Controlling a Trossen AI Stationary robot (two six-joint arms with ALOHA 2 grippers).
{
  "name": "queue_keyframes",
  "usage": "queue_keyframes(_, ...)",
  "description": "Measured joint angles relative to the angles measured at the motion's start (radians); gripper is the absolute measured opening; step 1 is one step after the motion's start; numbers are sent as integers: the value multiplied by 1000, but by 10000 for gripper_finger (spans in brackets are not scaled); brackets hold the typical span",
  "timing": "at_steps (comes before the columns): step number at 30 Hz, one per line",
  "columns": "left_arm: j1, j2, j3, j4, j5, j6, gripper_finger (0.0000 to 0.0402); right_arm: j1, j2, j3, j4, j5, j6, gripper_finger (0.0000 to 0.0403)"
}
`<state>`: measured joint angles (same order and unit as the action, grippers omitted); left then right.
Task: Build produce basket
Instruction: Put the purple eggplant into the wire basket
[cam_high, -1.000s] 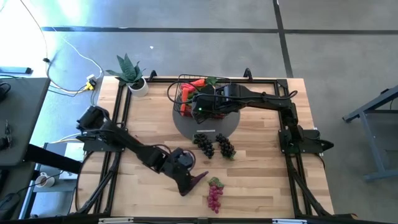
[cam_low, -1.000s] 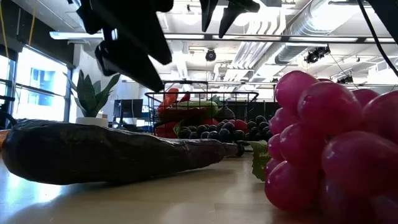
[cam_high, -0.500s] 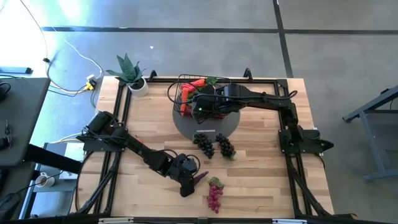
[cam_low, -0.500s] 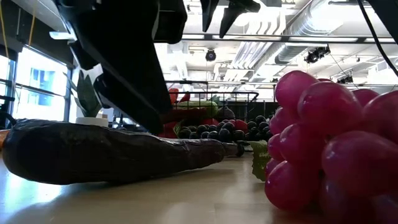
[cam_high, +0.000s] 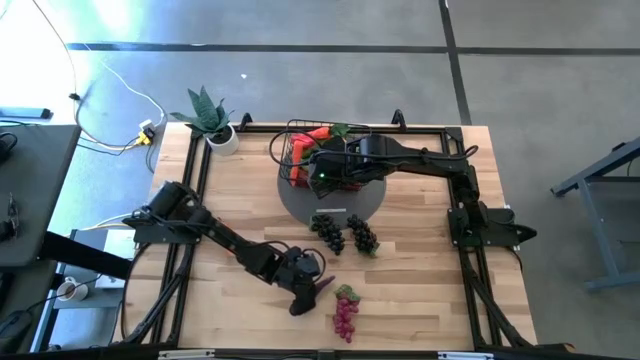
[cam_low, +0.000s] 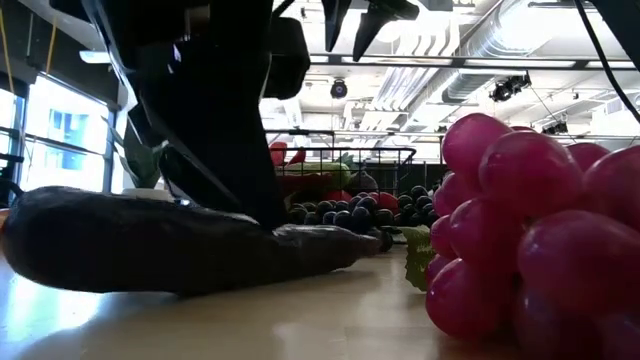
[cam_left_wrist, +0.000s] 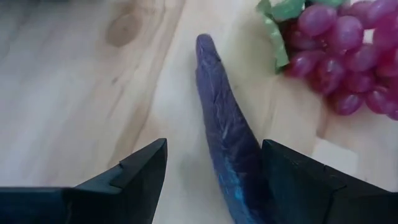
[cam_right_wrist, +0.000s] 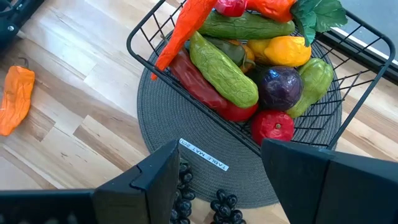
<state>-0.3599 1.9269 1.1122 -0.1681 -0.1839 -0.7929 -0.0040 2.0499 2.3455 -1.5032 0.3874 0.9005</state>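
Note:
A dark purple eggplant (cam_left_wrist: 225, 144) lies flat on the wooden table near its front edge (cam_low: 150, 250). My left gripper (cam_left_wrist: 214, 180) is open and low over it, one finger on each side of its thick part, slanting down. A bunch of pink grapes (cam_left_wrist: 336, 56) lies just beyond the eggplant's thin end. The black wire basket (cam_right_wrist: 348, 124) stands on a grey round mat (cam_right_wrist: 155, 118), filled with cucumbers, peppers, a carrot and other produce. My right gripper (cam_right_wrist: 217, 180) hangs open above the mat's near edge, with nothing between its fingers. My left gripper stands astride the eggplant's thick part (cam_left_wrist: 245, 180), fingers slanting down from above on either side of it. One finger (cam_left_wrist: 298, 180) is right against the eggplant's side; whether it touches, I cannot tell. The eggplant lies on the table.
Two bunches of dark grapes (cam_high: 345, 233) lie at the mat's near edge. An orange pepper (cam_right_wrist: 15, 99) lies on the table beside the mat. A potted spiky plant (cam_high: 212, 120) stands at the far left corner. Black frame rails (cam_high: 200, 170) run along the table's sides.
My left gripper has come down from well above the table onto the eggplant, staying open, and its fingers now stand at the eggplant's sides. The eggplant and the grapes have kept their places.

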Motion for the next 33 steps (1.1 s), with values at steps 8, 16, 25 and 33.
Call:
queue_keyframes(8, 0, 29, 4, 13, 17, -1, 252, 0, 0, 0, 0, 0, 4, 209)
queue_keyframes(16, 0, 28, 4, -16, 19, 37, 208, 0, 0, 0, -1, -1, 19, 209)
queue_keyframes(25, 7, 29, 3, -35, 91, 71, 172, 0, 0, 0, 0, -1, 45, 209)
queue_keyframes(33, 23, 31, 2, -28, 149, 55, 179, 0, 0, 0, 0, -1, 68, 209)
